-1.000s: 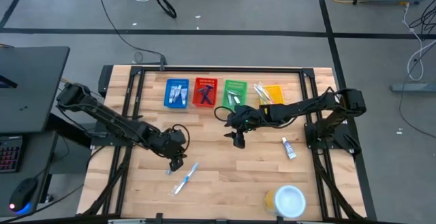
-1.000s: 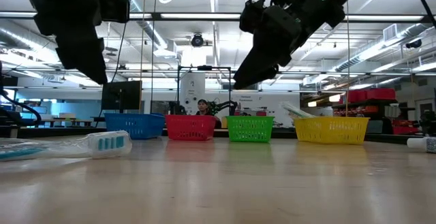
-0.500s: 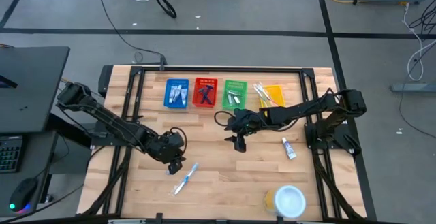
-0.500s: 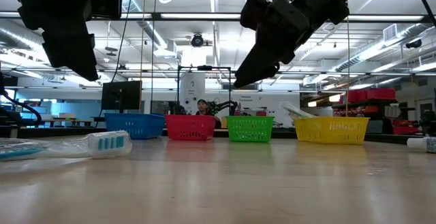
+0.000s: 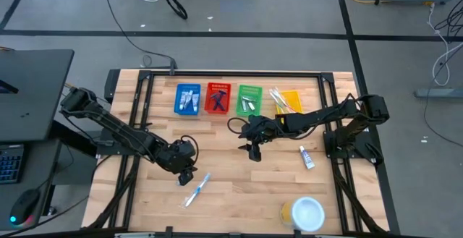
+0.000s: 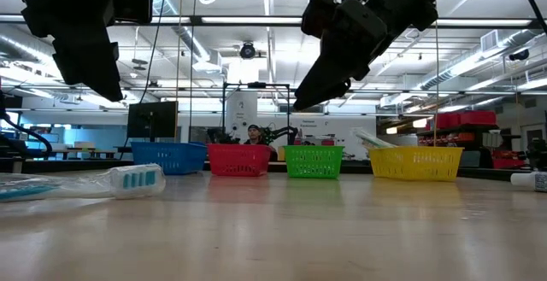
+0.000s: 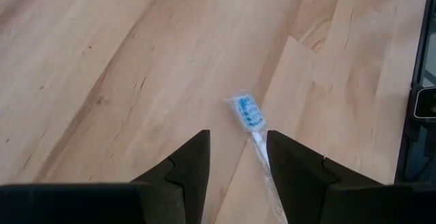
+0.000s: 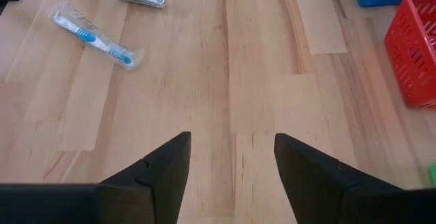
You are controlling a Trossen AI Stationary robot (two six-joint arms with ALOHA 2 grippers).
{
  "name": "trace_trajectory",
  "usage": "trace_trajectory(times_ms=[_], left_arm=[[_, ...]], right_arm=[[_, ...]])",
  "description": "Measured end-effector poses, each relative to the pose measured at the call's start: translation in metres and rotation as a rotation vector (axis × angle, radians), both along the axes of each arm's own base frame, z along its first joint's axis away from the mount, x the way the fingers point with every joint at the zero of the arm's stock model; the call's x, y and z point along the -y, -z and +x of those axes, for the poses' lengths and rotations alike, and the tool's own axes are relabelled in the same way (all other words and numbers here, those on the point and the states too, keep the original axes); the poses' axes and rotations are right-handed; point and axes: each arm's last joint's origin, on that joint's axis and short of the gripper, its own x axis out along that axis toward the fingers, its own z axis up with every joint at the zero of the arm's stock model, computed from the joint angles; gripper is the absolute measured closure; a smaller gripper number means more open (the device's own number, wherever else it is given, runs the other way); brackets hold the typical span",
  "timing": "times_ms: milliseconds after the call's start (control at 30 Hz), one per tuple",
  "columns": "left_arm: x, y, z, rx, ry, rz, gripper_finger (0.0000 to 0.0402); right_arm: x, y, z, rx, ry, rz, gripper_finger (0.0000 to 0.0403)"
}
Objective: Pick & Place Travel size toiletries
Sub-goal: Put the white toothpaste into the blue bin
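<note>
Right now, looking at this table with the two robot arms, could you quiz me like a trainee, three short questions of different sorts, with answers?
1. True or false: the left gripper is open above a wrapped toothbrush.
2. Multiple choice: which basket stands between the blue basket and the green basket? A yellow, B red, C none.
3. Fill in: the round white-and-yellow container sits near the table's front edge, on the ___ arm's side.

Key: 1 true. 2 B, the red basket. 3 right; the right gripper is open over bare wood.
</note>
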Motion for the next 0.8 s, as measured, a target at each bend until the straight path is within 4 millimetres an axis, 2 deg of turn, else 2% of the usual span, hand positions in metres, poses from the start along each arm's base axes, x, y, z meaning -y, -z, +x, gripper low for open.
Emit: trace_trajectory(times_ms=[533,667,800], left_arm=[[-0.001,0.000,0.000,0.018,-0.001,0.051,0.0249],[-0.001,0.000,0.000,0.020,0.020,0.069,0.0249],[-0.001,0.000,0.000,0.020,0.036,0.083,0.0249]], right_arm=[[0.000,0.000,-0.001,-0.015,0.054,0.061,0.0181],[0.000,0.005,-0.006,-0.091,0.100,0.098,0.0181],[0.001,0.015,-0.018,-0.260,0.178,0.138,0.0181]])
